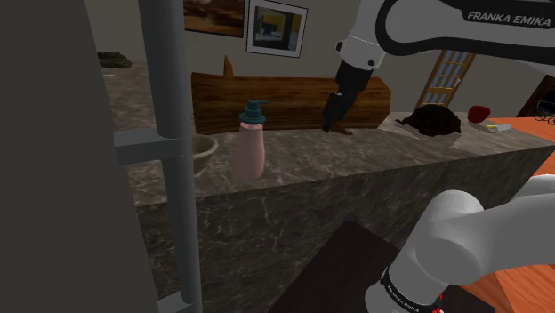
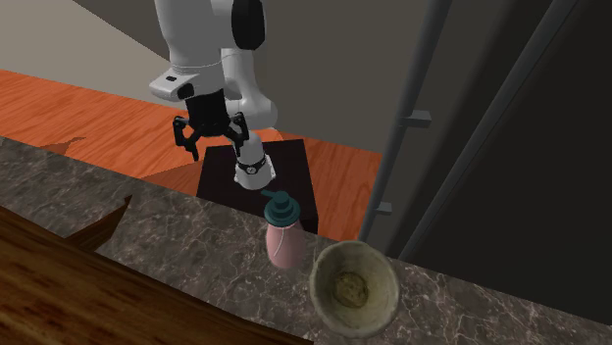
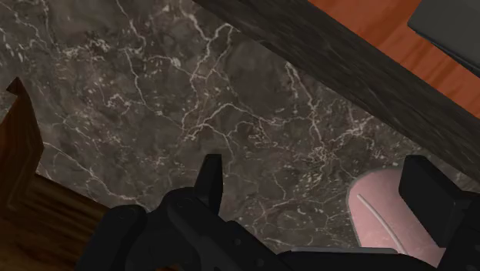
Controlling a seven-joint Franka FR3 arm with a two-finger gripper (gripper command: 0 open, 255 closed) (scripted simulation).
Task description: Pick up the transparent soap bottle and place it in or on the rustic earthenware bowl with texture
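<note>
Spanning all three views, a dark veined marble countertop (image 1: 374, 156) forms the work surface, with orange flooring (image 2: 98, 108) beyond its edge in the second exterior view. Along the far side of the counter in the shoulder view lies a long brown wooden log (image 1: 293, 98). The white Franka arm (image 1: 427, 31) enters from the shoulder view's upper right and angles down toward the counter; its dark box stand (image 2: 294, 181) sits on the floor next to the counter. A grey vertical post (image 1: 173, 133) crosses the shoulder view's foreground and hides part of the bowl (image 2: 355, 286), a drab, rough-surfaced round vessel that stands upright on the counter near its edge. Just beside the bowl, on the second exterior view's left, stands the soap bottle (image 2: 284, 240), upright on the marble, with a pinkish see-through body and a teal pump top; whether bottle and bowl touch cannot be told. The black gripper (image 1: 329, 124) hangs above the counter, in front of the log and clear of the bottle on the shoulder view's right. Its fingers (image 3: 209, 181) are spread apart and grasp nothing; in the wrist view the bottle's pink body appears by the inner side of one finger, unclasped.
</note>
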